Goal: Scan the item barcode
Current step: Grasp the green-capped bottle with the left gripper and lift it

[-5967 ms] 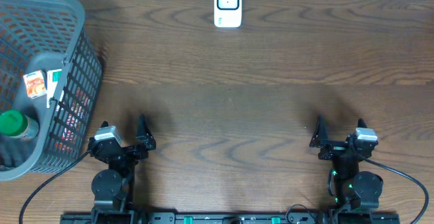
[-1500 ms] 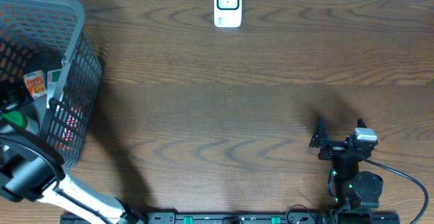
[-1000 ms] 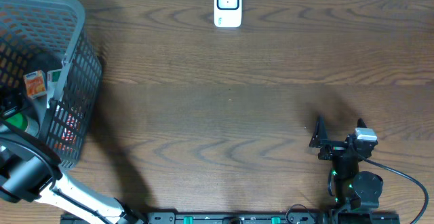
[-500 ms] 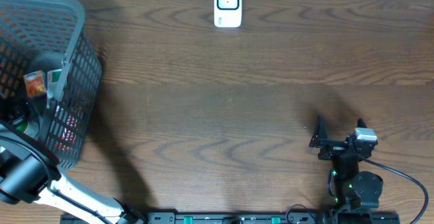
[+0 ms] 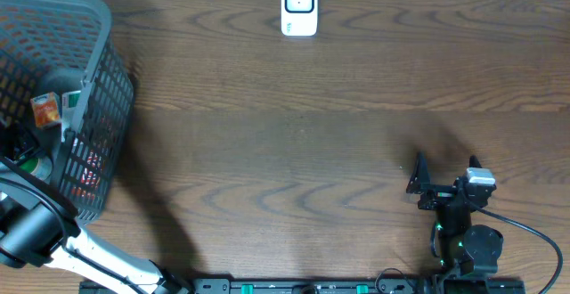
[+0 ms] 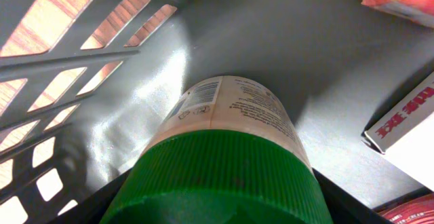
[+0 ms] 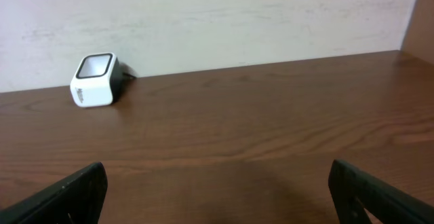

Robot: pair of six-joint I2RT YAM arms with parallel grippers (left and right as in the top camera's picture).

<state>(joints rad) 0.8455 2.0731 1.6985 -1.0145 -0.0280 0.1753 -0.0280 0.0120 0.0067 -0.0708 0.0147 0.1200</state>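
Observation:
The item, a pale bottle (image 6: pixel 227 112) with a ribbed green cap (image 6: pixel 217 183), lies in the grey basket (image 5: pixel 93 36) at the far left. A barcode (image 6: pixel 201 95) shows on its label. My left gripper (image 6: pixel 217 207) reaches down into the basket, and its black fingers press the cap from both sides. In the overhead view only a bit of green cap (image 5: pixel 36 162) shows beside the left gripper (image 5: pixel 20 147). The white scanner (image 5: pixel 299 7) stands at the table's back middle. My right gripper (image 5: pixel 445 167) rests open at the front right, nothing between its fingers.
An orange box (image 5: pixel 46 109) and a white-and-green box (image 5: pixel 73 107) lie in the basket next to the bottle. The white box (image 6: pixel 407 122) is close on the right in the left wrist view. The basket's lattice wall (image 6: pixel 68 47) rises on the left.
My left arm has left its rest place and reached into the basket. In the last half second its jaws have come in onto the bottle's green cap. The right arm has not moved.

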